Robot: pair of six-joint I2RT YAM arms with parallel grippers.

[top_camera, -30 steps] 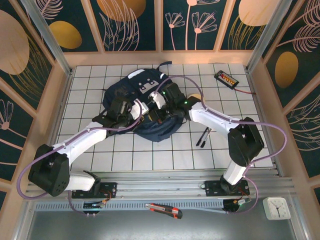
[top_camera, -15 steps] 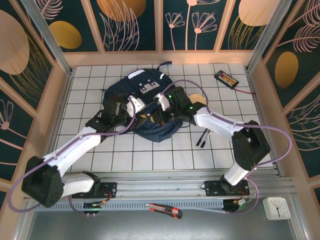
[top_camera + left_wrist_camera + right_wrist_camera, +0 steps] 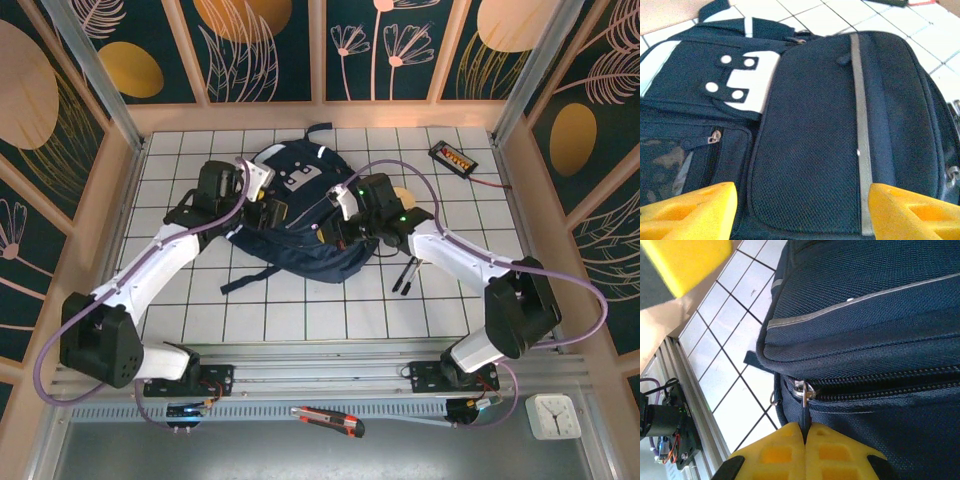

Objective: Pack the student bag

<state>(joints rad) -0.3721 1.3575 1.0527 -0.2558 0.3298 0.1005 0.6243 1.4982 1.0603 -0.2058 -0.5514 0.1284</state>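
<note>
One student bag (image 3: 300, 255), two pens (image 3: 405, 274), one clock (image 3: 552, 415) and one cutter (image 3: 328, 420).

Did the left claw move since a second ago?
Yes. The left claw slid up the top view, toward the back wall, and a little left. It also opened.

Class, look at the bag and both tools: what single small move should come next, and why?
Probably the right tool should draw the zip pull along its track to open the compartment. It is shut on the pull, the zip on the student bag looks only partly open, and pens lie beside the bag, not yet packed.
</note>
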